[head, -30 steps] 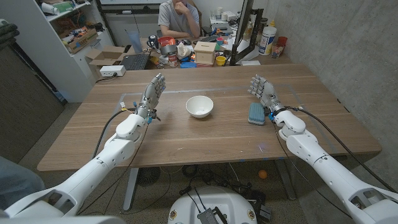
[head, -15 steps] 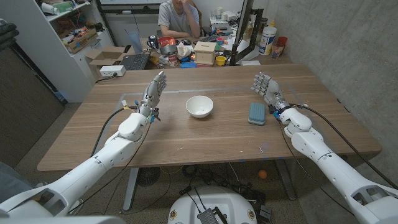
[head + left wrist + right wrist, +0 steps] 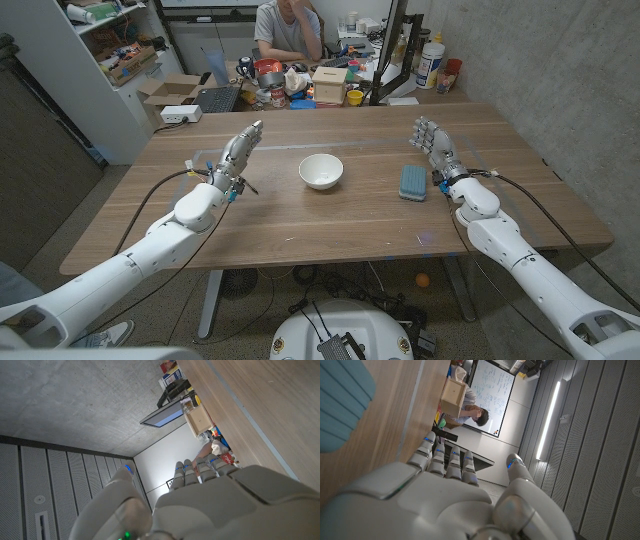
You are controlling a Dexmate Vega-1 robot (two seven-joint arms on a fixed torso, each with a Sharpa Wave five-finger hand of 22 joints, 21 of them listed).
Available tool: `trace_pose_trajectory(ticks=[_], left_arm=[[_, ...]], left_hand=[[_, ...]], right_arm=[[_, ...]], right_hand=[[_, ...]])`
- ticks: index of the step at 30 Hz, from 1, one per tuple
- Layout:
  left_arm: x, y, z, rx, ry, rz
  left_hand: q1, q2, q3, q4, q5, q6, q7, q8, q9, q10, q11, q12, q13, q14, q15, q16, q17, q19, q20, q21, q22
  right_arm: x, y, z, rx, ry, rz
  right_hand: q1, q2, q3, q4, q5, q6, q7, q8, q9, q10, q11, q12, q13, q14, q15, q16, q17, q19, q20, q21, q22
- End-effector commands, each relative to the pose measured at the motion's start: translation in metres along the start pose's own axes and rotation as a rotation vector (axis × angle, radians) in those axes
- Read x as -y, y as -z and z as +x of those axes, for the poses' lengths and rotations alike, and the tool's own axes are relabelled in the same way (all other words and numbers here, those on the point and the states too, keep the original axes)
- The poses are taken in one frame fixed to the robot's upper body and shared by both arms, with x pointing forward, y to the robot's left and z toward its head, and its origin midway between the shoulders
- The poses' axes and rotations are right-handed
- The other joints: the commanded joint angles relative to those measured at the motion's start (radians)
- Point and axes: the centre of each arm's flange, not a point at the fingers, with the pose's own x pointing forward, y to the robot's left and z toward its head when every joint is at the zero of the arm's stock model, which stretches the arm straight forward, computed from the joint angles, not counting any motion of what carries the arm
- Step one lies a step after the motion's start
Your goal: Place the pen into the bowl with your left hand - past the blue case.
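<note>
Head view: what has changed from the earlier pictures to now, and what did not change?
The left hand drew back toward the table's left side and tilted lower, fingers apart, holding nothing. The right hand shifted a little to the right, away from the blue case, also open. Nothing was gripped or released. The bowl and the case stayed where they were. A thin dark pen can be made out near the left wrist.

The ribbed light-blue case (image 3: 340, 405) is cut off by the right wrist picture's edge. Beside the left robot hand (image 3: 236, 158), a thin dark pen sticks out near its wrist. The seated person (image 3: 288, 28) behind the wooden counter (image 3: 330, 215) is cropped at the head view's top edge.
</note>
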Motion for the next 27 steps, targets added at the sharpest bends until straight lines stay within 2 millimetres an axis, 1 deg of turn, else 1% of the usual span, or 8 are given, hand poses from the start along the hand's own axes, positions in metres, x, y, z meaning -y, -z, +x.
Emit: trace_pose_trajectory(ticks=[1,13,17,19,22,23,24,27], left_arm=[[-0.041,-0.015,-0.02,0.046,0.064,0.155],[-0.079,-0.012,-0.047,0.092,0.088,0.232],[-0.091,-0.009,-0.06,0.096,0.095,0.288],[-0.096,-0.008,-0.065,0.096,0.098,0.326],[-0.103,-0.005,-0.073,0.097,0.091,0.384],[-0.106,-0.004,-0.075,0.098,0.088,0.395],[-0.109,-0.003,-0.077,0.099,0.087,0.41],[-0.115,-0.002,-0.082,0.101,0.087,0.461]], left_hand=[[0.02,0.006,0.008,-0.005,0.0,0.014,-0.001,0.007,0.005,0.014,-0.003,0.006,0.003,0.01,-0.001,0.008,0.002,-0.007,-0.041,-0.007,0.003],[0.054,0.022,0.02,-0.023,-0.008,0.026,-0.001,0.01,0.005,0.029,-0.013,0.008,0.003,0.027,-0.007,0.009,0.001,-0.003,-0.038,-0.009,0.002],[0.067,0.027,0.023,-0.031,-0.013,0.036,-0.008,0.013,0.005,0.042,-0.016,0.012,0.003,0.04,-0.014,0.012,0.001,0.004,-0.038,-0.007,0.003],[0.08,0.037,0.029,-0.036,-0.016,0.048,-0.012,0.016,0.005,0.057,-0.024,0.015,0.004,0.051,-0.017,0.013,0.001,0.009,-0.034,-0.007,0.003],[0.098,0.07,0.043,-0.037,-0.024,0.069,-0.026,0.021,0.006,0.074,-0.037,0.018,0.004,0.068,-0.025,0.016,0.002,0.016,-0.023,-0.006,0.004],[0.102,0.078,0.046,-0.038,-0.029,0.073,-0.028,0.021,0.006,0.086,-0.044,0.021,0.004,0.079,-0.034,0.018,0.002,0.018,-0.018,-0.006,0.005],[0.105,0.082,0.048,-0.038,-0.032,0.083,-0.033,0.024,0.006,0.089,-0.045,0.02,0.004,0.083,-0.035,0.018,0.002,0.019,-0.014,-0.006,0.005],[0.112,0.089,0.051,-0.041,-0.038,0.088,-0.04,0.024,0.007,0.096,-0.06,0.02,0.005,0.093,-0.042,0.018,0.002,0.019,-0.006,-0.007,0.005]], right_arm=[[-0.042,-0.003,-0.012,0.048,0.069,0.03],[-0.071,-0.009,-0.016,0.081,0.13,0.029],[-0.081,-0.011,-0.017,0.092,0.154,0.028],[-0.086,-0.011,-0.017,0.094,0.159,0.035],[-0.095,-0.01,-0.016,0.093,0.161,0.038],[-0.098,-0.009,-0.016,0.092,0.161,0.039],[-0.1,-0.009,-0.016,0.091,0.162,0.038],[-0.107,-0.009,-0.016,0.089,0.166,0.033]], right_hand=[[0.008,0.001,0.0,0.0,0.006,0.012,-0.004,0.01,0.002,0.01,-0.002,0.004,0.005,0.009,0.006,0.007,0.004,0.005,0.009,-0.004,0.006],[0.011,0.002,-0.001,0.0,0.006,0.02,-0.007,0.01,0.002,0.029,0.0,0.01,0.005,0.016,0.005,0.008,0.005,0.011,0.008,-0.008,0.006],[0.011,0.002,-0.002,0.001,0.006,0.024,-0.007,0.011,0.002,0.033,-0.003,0.01,0.005,0.021,0.002,0.009,0.005,0.015,0.009,-0.007,0.006],[0.011,0.003,-0.002,0.001,0.006,0.029,-0.009,0.013,0.002,0.039,-0.001,0.012,0.006,0.029,0.001,0.012,0.005,0.02,0.008,-0.007,0.006],[0.012,0.003,-0.003,0.002,0.006,0.034,-0.012,0.014,0.003,0.046,-0.002,0.014,0.006,0.035,0.002,0.013,0.005,0.024,0.009,-0.007,0.006],[0.012,0.003,-0.003,0.002,0.006,0.038,-0.013,0.015,0.003,0.049,-0.002,0.015,0.006,0.037,0.002,0.013,0.005,0.025,0.009,-0.008,0.006],[0.012,0.003,-0.003,0.002,0.006,0.039,-0.013,0.015,0.003,0.052,-0.003,0.016,0.006,0.041,0.0,0.014,0.006,0.028,0.008,-0.008,0.006],[0.012,0.003,-0.003,0.002,0.006,0.041,-0.013,0.015,0.003,0.057,0.003,0.017,0.006,0.043,-0.001,0.014,0.006,0.031,0.007,-0.008,0.006]])
